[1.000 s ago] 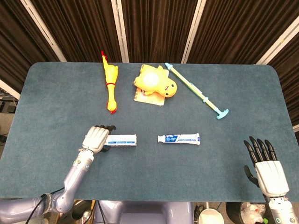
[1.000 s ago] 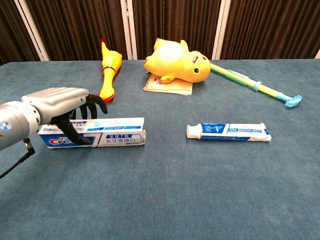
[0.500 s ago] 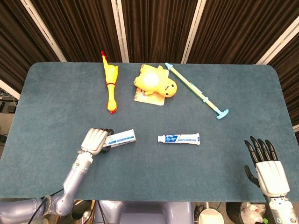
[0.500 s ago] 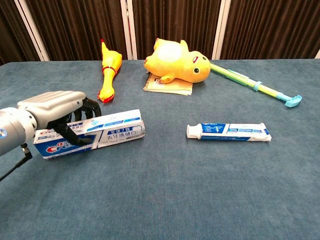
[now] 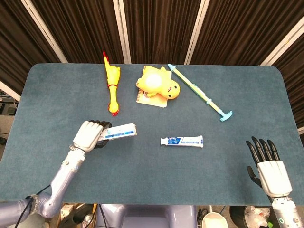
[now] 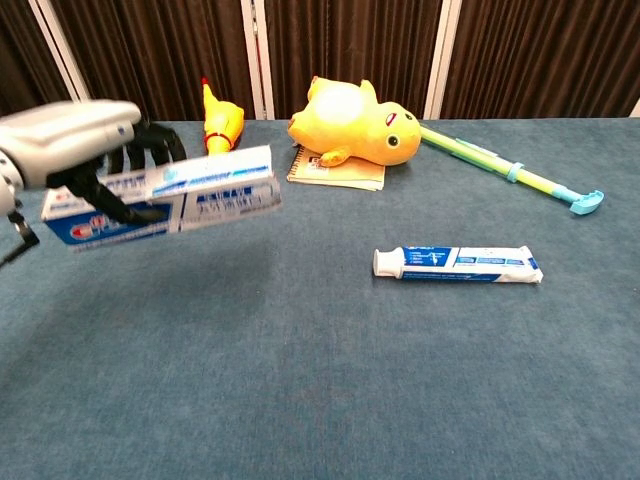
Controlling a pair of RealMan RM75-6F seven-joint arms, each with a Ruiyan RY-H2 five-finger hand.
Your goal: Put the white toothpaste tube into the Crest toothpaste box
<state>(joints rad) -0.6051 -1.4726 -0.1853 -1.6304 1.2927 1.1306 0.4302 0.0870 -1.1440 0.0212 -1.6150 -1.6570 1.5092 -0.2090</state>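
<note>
The left hand [image 6: 75, 150] is wrapped around the Crest toothpaste box [image 6: 165, 194], a long rectangular carton held clear of the felt-like blue table [image 6: 320, 380]; "Crest" is legible near the gripped end. The white toothpaste tube [image 6: 458, 264], smooth and blue-labelled, lies flat mid-table. The right hand [image 5: 269, 165] is spread, holding nothing.

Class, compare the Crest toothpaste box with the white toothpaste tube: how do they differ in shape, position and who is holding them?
The Crest toothpaste box is a squared carton; the white toothpaste tube is rounded at its cap end and flattens toward its tail. The box is held off the table by the left hand; the tube lies flat on it, untouched. The box sits left, the tube nearer the centre. Both are long, white with blue print.
</note>
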